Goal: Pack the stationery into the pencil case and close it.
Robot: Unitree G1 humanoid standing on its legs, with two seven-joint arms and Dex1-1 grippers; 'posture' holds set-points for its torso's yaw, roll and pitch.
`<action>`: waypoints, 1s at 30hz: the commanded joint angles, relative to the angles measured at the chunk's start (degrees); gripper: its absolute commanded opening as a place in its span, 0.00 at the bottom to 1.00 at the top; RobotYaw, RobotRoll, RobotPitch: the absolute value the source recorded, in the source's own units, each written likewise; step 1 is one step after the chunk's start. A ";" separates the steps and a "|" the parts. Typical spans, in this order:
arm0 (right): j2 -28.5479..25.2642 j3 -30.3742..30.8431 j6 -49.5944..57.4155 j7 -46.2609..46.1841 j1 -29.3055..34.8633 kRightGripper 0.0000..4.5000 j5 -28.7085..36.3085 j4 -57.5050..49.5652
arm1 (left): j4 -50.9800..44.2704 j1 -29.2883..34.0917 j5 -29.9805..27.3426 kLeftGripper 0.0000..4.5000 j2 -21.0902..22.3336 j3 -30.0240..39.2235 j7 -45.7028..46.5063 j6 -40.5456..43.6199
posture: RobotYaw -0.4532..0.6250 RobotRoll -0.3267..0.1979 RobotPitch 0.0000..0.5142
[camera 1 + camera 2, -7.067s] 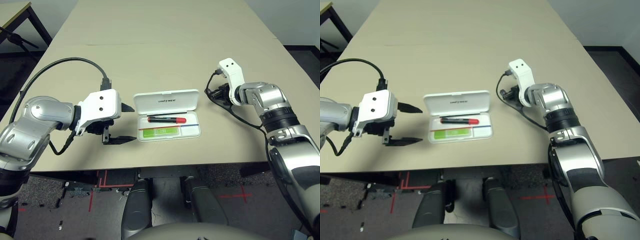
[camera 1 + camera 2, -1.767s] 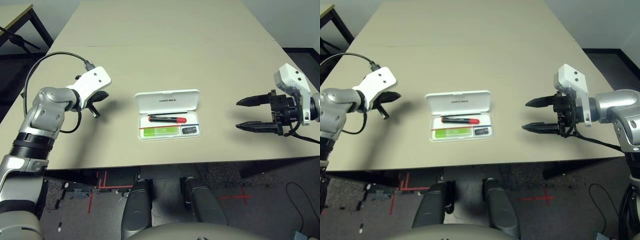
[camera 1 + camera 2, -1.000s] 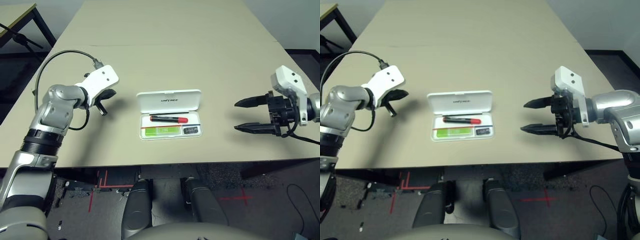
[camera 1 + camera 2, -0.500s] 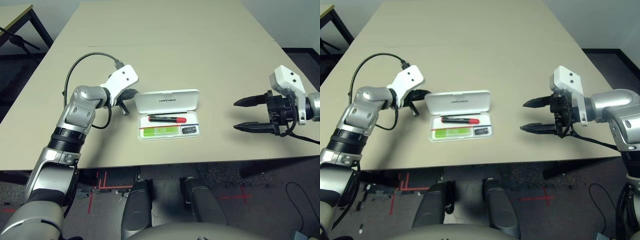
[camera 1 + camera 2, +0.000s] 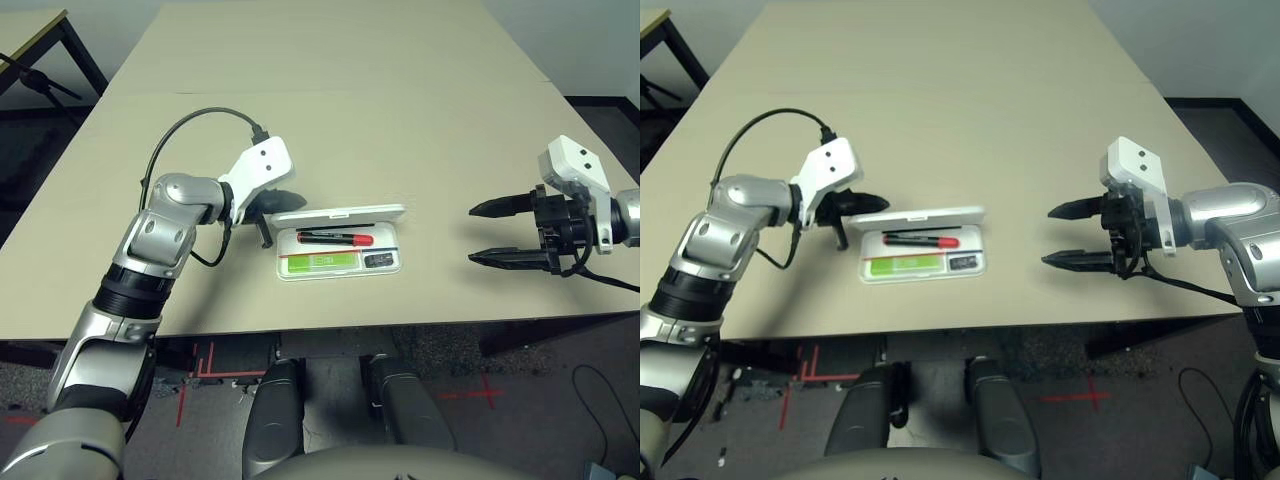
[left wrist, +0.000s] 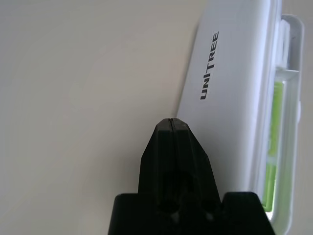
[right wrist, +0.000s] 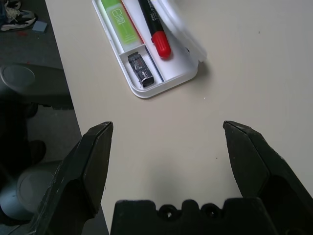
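Left wrist view puts the left gripper [image 6: 172,128] with its two black fingers pressed tight together, holding nothing, their joined tip just beside the hinge side of the lettered lid [image 6: 230,93] of the flat white hard-plastic pencil case [image 5: 338,249]. From the head cameras that lid stands tilted up off the table, partly raised over the tray, with the closed fingers behind its left end. Inside lie the black marker with red cap [image 5: 335,239], the flat lime-green highlighter [image 5: 322,261] and the tiny dark grey eraser [image 7: 140,69], all low in their compartments, so I judge nothing should block the lid. To finish well, push the lid forward and down in an arc about the hinge, not sideways, or the light case may slide. The right gripper [image 5: 484,233], fingers spread wide and empty, hangs well apart to the right; it could brace the tray.
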 commanded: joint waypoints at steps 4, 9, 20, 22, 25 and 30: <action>-0.36 0.98 -0.53 -0.10 0.09 1.00 -1.09 -0.24 | -3.38 2.27 0.02 0.01 -0.26 -4.96 -1.13 -0.87 | 0.34 0.62 0.27; -0.17 1.28 -0.67 -0.15 0.17 1.00 -1.71 -0.29 | -4.33 2.38 -0.16 0.01 -0.83 -7.09 -1.62 -1.30 | 0.33 0.62 0.27; 0.12 1.73 -0.91 -0.40 0.63 1.00 -2.41 -0.39 | -5.55 4.41 0.77 0.01 0.43 -10.79 -3.13 -2.99 | 0.33 0.62 0.28; 0.09 1.90 -1.03 -0.43 0.59 1.00 -2.42 -0.32 | -5.66 4.73 0.88 0.01 0.61 -11.26 -3.37 -3.07 | 0.33 0.62 0.28; -0.01 2.11 -1.15 -0.47 0.50 1.00 -2.34 -0.26 | -5.30 4.90 1.38 0.01 0.96 -11.82 -3.39 -3.16 | 0.33 0.62 0.28; 0.13 2.63 -1.30 -0.85 0.29 1.00 -2.52 -0.24 | -3.46 5.50 2.92 0.01 1.68 -13.11 -3.22 -4.26 | 0.33 0.62 0.28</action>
